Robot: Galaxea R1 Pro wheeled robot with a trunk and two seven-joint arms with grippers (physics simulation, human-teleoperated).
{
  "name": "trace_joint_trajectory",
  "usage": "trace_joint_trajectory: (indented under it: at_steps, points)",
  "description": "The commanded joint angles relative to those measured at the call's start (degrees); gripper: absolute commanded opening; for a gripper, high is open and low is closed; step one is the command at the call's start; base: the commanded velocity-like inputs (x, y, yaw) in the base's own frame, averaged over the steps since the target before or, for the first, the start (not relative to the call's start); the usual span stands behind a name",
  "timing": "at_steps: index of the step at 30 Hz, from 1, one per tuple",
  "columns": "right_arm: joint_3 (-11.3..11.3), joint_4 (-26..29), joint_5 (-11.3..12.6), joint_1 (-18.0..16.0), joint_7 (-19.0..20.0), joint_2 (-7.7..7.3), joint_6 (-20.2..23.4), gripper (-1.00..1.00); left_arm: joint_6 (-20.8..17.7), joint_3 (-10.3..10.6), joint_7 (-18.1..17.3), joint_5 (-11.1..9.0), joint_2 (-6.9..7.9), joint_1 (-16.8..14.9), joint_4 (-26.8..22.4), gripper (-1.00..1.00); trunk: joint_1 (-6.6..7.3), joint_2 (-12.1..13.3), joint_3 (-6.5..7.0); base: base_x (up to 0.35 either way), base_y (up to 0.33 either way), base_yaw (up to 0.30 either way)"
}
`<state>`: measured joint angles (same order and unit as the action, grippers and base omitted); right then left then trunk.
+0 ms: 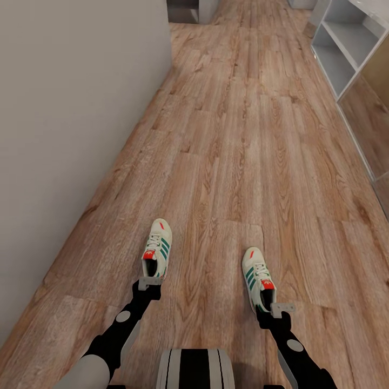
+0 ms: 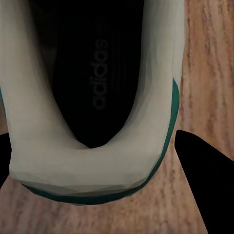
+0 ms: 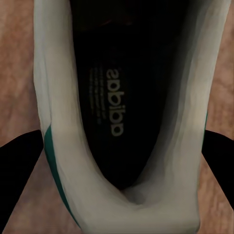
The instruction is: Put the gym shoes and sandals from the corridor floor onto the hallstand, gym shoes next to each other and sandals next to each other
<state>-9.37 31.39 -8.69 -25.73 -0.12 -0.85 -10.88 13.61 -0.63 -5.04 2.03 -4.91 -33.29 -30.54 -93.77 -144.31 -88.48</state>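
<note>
Both grippers, left (image 1: 149, 284) and right (image 1: 279, 310), are closed on the heels of the 2 gym shoes (image 1: 157, 249) out above mid corridor floor (image 1: 237, 140), gripping one each, so a hold on soft collars could let them slip.

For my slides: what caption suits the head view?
Both arms hold two gym shoes apart above the corridor floor.

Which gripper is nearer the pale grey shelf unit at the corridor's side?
Right. The right gripper, at the right white sneaker's heel, is on the shelf unit's side; the left gripper is across the corridor.
</note>
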Motion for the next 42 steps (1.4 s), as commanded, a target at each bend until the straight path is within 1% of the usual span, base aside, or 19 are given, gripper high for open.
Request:
trace_joint_trajectory:
  at_steps: [1,19,35,41,42]
  points:
    - [-0.2,0.0,-0.5,0.0,0.0,0.01,-0.2,-1.00,0.2,-0.1,-0.1,0.3,-0.01,0.0,0.0,-1.00,0.01,0.0,-0.03,0.000,0.000,0.000]
    - [-0.2,-0.3,-0.5,0.0,0.0,-0.03,-0.2,-1.00,0.4,-0.1,-0.1,0.3,0.07,0.3,-0.2,-1.00,0.01,0.0,-0.03,0.000,0.000,0.000]
    - [-0.1,-0.2,-0.6,0.0,0.1,-0.02,-0.4,-1.00,0.3,-0.4,0.0,0.0,-0.09,0.5,-0.1,-1.00,0.42,0.2,3.52,0.000,0.000,0.000]
    - [0.0,0.1,-0.5,0.1,0.1,0.09,-0.9,-1.00,0.0,-0.7,0.2,0.0,0.38,0.8,-0.9,-1.00,0.57,0.3,4.85,0.000,0.000,0.000]
    - [-0.1,0.2,-0.5,0.1,0.2,-0.10,-1.2,-1.00,0.0,-1.0,0.9,0.3,1.52,3.7,-1.6,-1.00,0.60,0.3,5.14,0.000,0.000,-0.053]
